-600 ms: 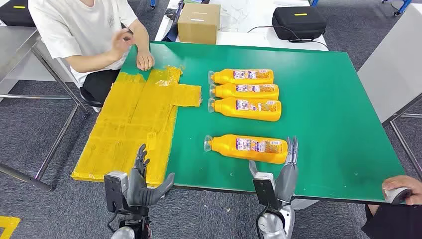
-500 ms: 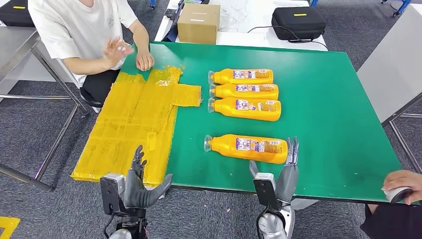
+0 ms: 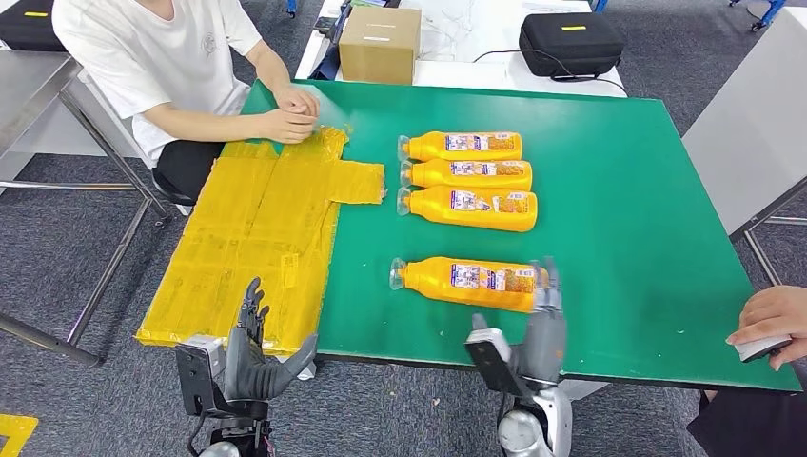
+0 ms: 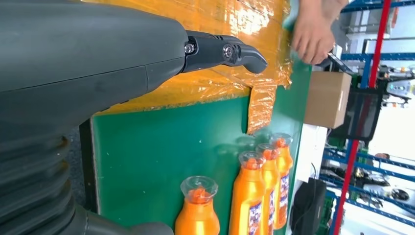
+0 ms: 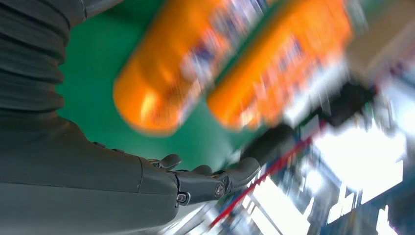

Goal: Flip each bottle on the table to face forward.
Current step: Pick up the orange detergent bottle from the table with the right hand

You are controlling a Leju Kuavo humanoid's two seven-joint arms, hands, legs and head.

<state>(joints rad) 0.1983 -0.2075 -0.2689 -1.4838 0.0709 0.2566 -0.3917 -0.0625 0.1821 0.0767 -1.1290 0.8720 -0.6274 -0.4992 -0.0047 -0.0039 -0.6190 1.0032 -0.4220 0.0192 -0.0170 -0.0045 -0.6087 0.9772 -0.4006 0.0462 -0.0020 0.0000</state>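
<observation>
Reaching right hand (image 3: 542,328) (fingers apart), beside nearest bottle (image 3: 471,283), w/ nothing held

Your left wrist camera: four bottles past an empty hand

You see the left hand (image 4: 98,73) with nothing in it, one dark finger stretched over the yellow taped sheet (image 4: 215,88). Four orange bottles (image 4: 249,196) lie side by side on the green table (image 4: 147,147), clear caps toward the taped sheet. A person's hand (image 4: 313,29) rests near the cardboard box (image 4: 327,99).

Glossy orange plastic bottles (image 3: 468,214); matt green table (image 3: 628,209); shiny crinkled yellow tape sheet (image 3: 257,238); cardboard box (image 3: 380,44).
</observation>
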